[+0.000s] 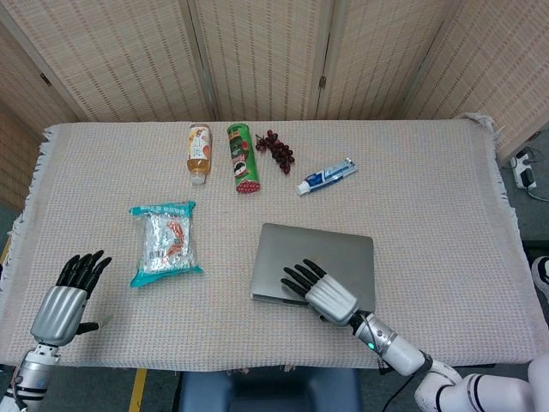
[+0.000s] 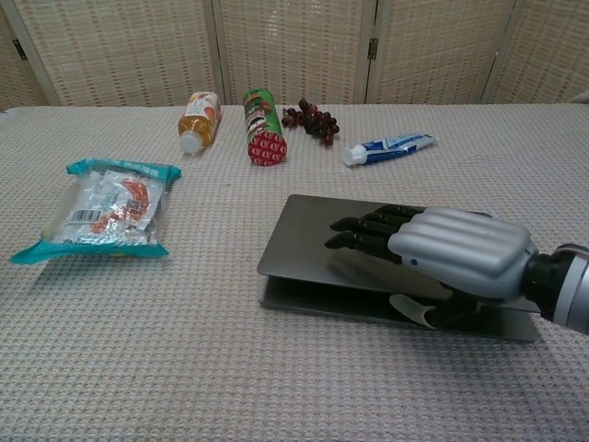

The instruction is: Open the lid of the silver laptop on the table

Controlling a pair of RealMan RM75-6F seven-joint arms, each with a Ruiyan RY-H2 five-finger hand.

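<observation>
- Woven folding screens stand behind a table (image 1: 429,172) covered by a beige knitted cloth.
- One silver laptop (image 1: 314,252) lies on the near middle-right part of the table, its long axis running left to right and its opening edge toward the near side.
- The lid (image 2: 317,238) is raised a little at the near edge, so a dark gap shows above the base (image 2: 368,306); the far edge stays down.
- One right hand (image 1: 321,292) grips the near edge of the lid: the fingers (image 2: 363,232) lie flat and close together on top, pointing far-left, and the thumb (image 2: 419,311) sits under the lid in the gap.
- One left hand (image 1: 67,297) hovers over the near left corner of the table, holding nothing, fingers straight and slightly apart, pointing away.
- One snack bag (image 1: 165,241) with teal edges lies left of the laptop, well apart from it.
- Along the far side, from left to right: one juice bottle (image 1: 199,152) on its side, one green chip can (image 1: 242,157) on its side, one bunch of dark grapes (image 1: 276,150) and one toothpaste tube (image 1: 327,175).
- The bottle and the can lie with their long axes running near to far; the tube lies aslant.
</observation>
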